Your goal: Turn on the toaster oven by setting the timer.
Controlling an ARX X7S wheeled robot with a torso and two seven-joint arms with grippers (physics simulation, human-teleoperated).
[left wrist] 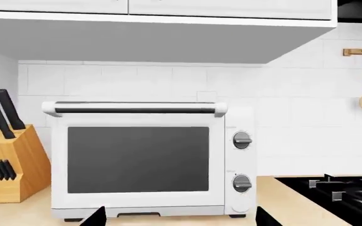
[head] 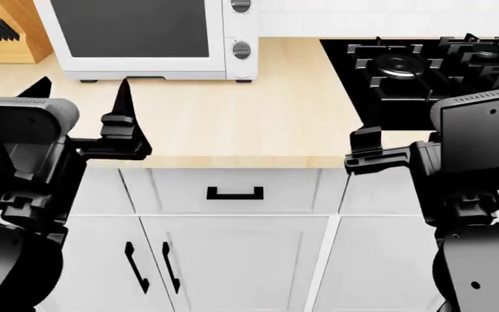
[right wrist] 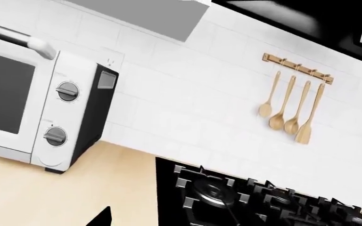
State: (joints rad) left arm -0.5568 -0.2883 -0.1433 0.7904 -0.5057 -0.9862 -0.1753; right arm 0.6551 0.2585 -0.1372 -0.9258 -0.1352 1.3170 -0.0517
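1. Toaster oven (head: 137, 36) sits at the upper left of the head view, on the wooden counter (head: 232, 123), door closed; knife block (head: 7, 29) just beside it.
2. Left gripper (head: 83, 97) fingers spread apart, empty, short of the oven.
3. Right gripper (head: 366, 153): fingers' state cannot be told; stove (head: 423, 71) beyond.

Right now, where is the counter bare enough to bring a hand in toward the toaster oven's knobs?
Bare wood lies in front of the toaster oven, out to the counter edge, and between its knob panel and the stove. On the oven's other side it is crowded: the knife block stands close beside it.
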